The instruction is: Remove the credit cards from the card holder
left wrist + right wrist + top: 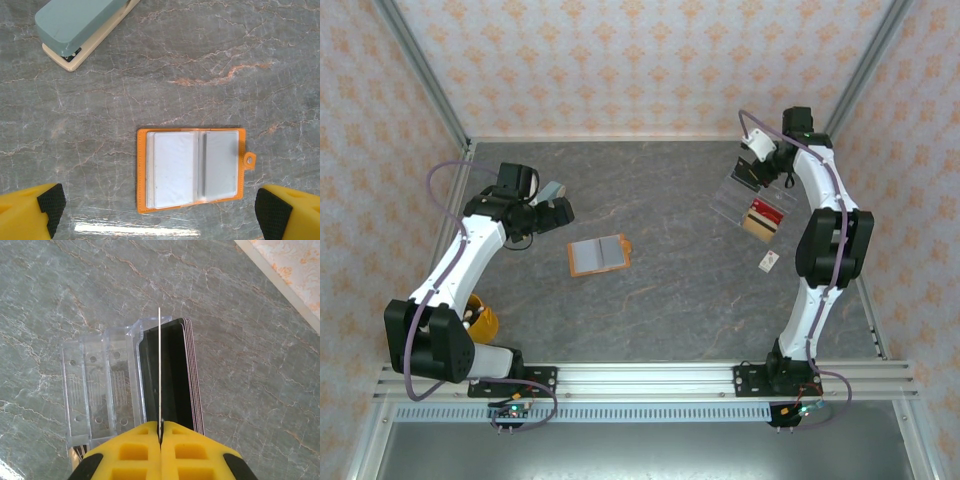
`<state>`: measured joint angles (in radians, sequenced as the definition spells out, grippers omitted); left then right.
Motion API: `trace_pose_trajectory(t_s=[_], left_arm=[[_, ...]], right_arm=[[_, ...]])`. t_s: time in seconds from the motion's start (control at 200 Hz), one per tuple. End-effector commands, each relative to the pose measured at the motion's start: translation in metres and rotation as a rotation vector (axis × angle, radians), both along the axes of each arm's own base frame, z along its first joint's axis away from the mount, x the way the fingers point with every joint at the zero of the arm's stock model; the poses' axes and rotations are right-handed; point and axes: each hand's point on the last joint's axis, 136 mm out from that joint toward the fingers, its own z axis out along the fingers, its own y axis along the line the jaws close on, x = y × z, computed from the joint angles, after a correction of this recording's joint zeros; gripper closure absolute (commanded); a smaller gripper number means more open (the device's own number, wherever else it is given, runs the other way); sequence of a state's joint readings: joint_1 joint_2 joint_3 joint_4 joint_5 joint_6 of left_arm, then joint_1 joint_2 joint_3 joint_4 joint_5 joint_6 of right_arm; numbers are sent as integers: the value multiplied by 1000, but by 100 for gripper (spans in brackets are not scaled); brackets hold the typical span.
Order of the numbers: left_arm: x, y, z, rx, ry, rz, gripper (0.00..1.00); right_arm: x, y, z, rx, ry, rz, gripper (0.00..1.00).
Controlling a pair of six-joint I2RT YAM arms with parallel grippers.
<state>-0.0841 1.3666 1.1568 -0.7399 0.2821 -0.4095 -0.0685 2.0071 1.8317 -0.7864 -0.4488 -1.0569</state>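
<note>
On grey marble table (690, 320), floral-papered walls (620, 60) | left claw (161, 207) wide near card holder (192, 170) | right claw (161, 432) pinches credit card (159, 365)

One orange card holder (192, 170) out there, one clear tray (100, 385), one pale-blue stapler (80, 27). Cards: one thin card (159, 370) seen edge-on, one red-faced card (767, 211). Plus one dark layered block (170, 375), one small white piece (769, 262), and one yellow-orange round thing (485, 322).

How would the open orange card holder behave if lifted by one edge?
The card holder lies flat and open, hinged at its middle, so it would probably fold or flop. It looks thin, likely light and apt to slide on the smooth table.
</note>
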Motion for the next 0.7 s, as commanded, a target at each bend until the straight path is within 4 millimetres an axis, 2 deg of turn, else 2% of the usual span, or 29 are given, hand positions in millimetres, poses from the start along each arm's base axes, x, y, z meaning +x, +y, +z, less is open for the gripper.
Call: trace_pose_trajectory(t_s=[0.0, 0.185, 0.255, 0.48, 0.696], left_arm=[[5, 1, 4, 3, -19, -15, 0], [5, 0, 5, 0, -20, -17, 0], [5, 0, 5, -2, -21, -21, 0], [4, -1, 7, -7, -32, -26, 0], [4, -3, 7, -14, -33, -28, 0]], right_arm=[[1, -5, -3, -32, 13, 20, 100], [2, -5, -5, -29, 18, 27, 100], [3, -4, -6, -22, 20, 22, 96], [12, -7, 4, -14, -20, -27, 84], [13, -7, 19, 1, -59, -53, 82]])
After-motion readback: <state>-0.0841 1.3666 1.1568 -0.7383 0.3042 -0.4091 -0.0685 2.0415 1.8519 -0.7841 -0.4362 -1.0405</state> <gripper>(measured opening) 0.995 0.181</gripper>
